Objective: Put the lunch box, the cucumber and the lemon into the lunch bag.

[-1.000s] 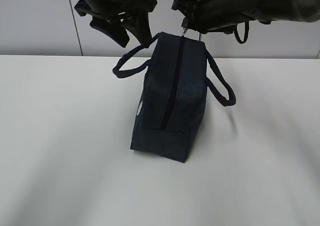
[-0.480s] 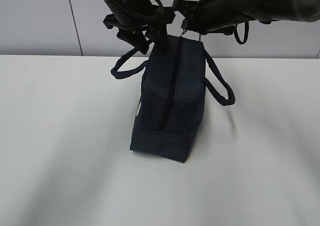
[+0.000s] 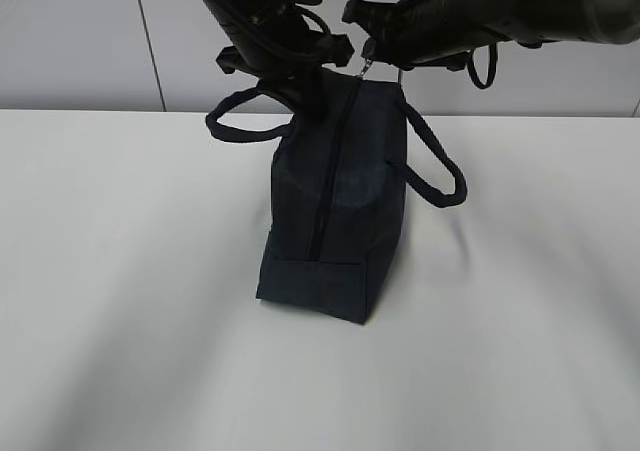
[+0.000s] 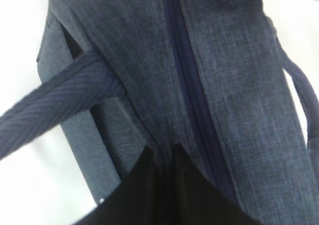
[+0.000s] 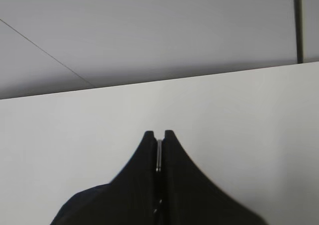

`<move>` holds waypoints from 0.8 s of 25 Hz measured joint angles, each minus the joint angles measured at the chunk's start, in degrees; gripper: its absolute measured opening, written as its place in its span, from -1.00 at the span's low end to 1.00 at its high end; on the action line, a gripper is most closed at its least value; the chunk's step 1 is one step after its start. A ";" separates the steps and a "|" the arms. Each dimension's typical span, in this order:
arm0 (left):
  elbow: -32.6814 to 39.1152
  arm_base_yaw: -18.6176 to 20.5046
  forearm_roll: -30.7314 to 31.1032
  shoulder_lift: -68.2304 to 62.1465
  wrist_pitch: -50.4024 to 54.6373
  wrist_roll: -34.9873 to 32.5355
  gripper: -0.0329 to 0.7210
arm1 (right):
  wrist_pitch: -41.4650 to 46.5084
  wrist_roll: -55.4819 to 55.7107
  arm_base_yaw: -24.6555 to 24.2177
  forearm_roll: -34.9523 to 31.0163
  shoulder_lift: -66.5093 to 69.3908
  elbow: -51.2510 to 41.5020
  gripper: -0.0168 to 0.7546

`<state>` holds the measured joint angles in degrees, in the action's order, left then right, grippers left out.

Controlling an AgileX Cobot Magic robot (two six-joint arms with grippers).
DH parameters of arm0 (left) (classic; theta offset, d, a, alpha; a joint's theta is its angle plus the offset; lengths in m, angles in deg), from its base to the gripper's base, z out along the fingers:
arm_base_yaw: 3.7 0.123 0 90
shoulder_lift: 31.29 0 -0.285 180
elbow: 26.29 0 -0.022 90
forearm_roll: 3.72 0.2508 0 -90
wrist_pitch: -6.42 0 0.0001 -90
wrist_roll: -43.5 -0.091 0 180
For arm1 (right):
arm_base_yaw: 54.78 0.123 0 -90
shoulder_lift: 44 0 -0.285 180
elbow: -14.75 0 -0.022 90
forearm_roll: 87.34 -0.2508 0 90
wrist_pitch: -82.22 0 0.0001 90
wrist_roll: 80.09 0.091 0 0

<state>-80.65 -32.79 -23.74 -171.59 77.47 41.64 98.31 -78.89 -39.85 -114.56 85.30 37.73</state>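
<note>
The dark navy lunch bag stands on the white table with its top zipper shut. My left gripper is shut on a fold of the bag's fabric just left of the zipper, at the far top end; the pinch shows between the dark fingers. My right gripper is shut on the zipper's metal ring pull at the same end, the ring clamped at its tips. The lunch box, the cucumber and the lemon are out of view.
The bag's two loop handles hang out to the left and right. The white table spreads around the bag, and a grey panelled wall stands behind it.
My left gripper came in from the upper left, dropped onto the bag's top and shut on the fabric. The bag's top squashed a little and its left handle rose. The right gripper stayed put.
</note>
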 joint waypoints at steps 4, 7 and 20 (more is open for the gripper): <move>0.00 0.00 -0.13 0.00 0.00 -3.83 -0.93 | -0.19 0.00 0.00 0.00 0.23 0.00 -0.96; 0.00 0.00 -1.34 0.00 0.00 -6.81 -0.93 | -0.55 0.00 0.00 0.00 0.36 0.00 -0.96; 0.00 -1.99 -3.42 1.87 0.00 -9.54 -0.93 | -2.73 0.00 -1.72 -0.13 0.75 0.00 -0.96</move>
<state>-80.65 -34.78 -27.16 -169.72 77.47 32.09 95.57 -78.89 -41.57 -114.68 86.06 37.73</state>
